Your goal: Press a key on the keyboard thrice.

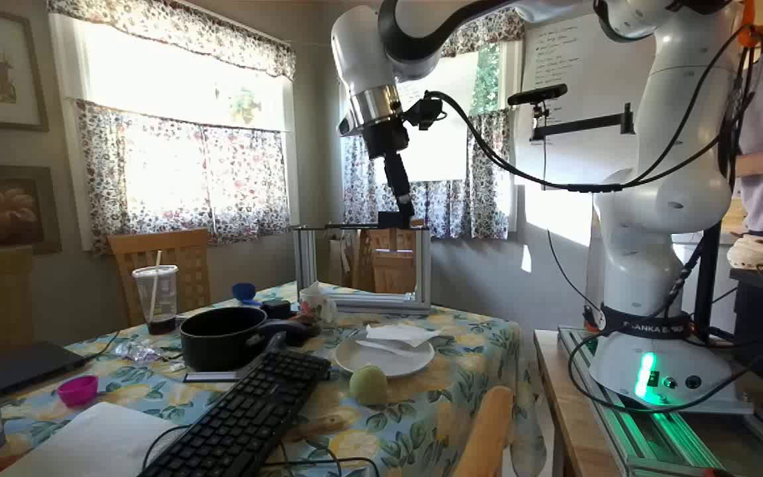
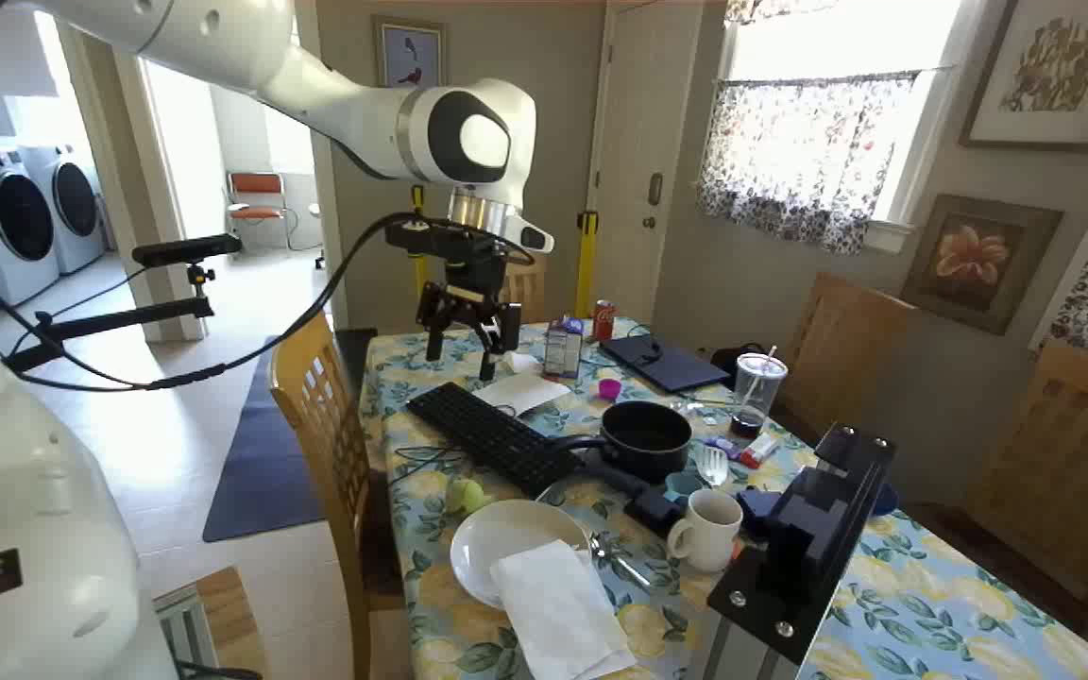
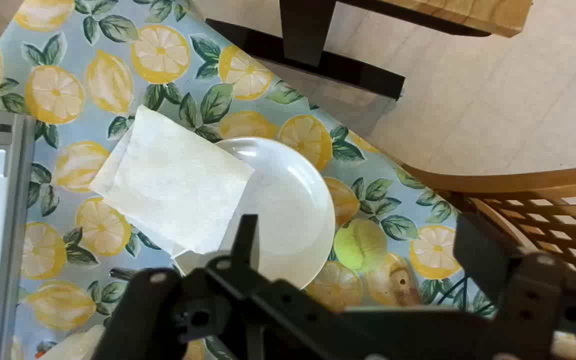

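Keyboard (image 2: 487,430): one, black, flat on the table (image 2: 960,604), far end closest to the table's left edge in an exterior view.
Gripper (image 2: 461,355): one, well up off the table, jaws wide apart.
Pan (image 2: 640,463): one, just right of the keyboard.
Tennis ball (image 2: 464,496): one, just beside the single plate (image 2: 506,532).
Open room: air under the gripper, tablecloth (image 2: 393,373) along the left edge.

White glare at the windows (image 1: 179,79), out-of-focus fingers (image 3: 483,252) in wrist view.
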`<state>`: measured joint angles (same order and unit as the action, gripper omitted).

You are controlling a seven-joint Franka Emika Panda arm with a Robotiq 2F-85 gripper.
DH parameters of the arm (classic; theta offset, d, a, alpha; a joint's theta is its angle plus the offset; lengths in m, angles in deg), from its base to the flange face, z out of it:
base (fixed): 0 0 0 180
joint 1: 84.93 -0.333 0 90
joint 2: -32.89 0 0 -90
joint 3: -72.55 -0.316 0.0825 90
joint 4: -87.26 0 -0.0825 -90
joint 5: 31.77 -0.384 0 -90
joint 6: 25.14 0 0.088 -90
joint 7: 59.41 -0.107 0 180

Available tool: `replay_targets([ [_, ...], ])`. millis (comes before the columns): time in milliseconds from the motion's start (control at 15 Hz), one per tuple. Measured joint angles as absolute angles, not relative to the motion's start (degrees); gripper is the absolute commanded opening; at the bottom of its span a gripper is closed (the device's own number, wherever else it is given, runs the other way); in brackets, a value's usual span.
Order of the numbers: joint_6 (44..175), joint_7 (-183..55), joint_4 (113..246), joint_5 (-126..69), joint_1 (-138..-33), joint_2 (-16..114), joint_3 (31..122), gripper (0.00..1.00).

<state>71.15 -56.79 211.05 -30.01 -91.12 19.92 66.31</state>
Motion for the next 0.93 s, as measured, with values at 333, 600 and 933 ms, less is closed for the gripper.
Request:
replay_targets([
  [333,71.15,-56.79,211.05,-30.01,-91.12,19.92,66.31,1.0],
  [600,71.15,-56.79,211.05,-30.01,-91.12,19.92,66.31,1.0],
  [933,73.38,-58.03,211.02,-30.17,-91.27,20.87,65.93,1.0],
])
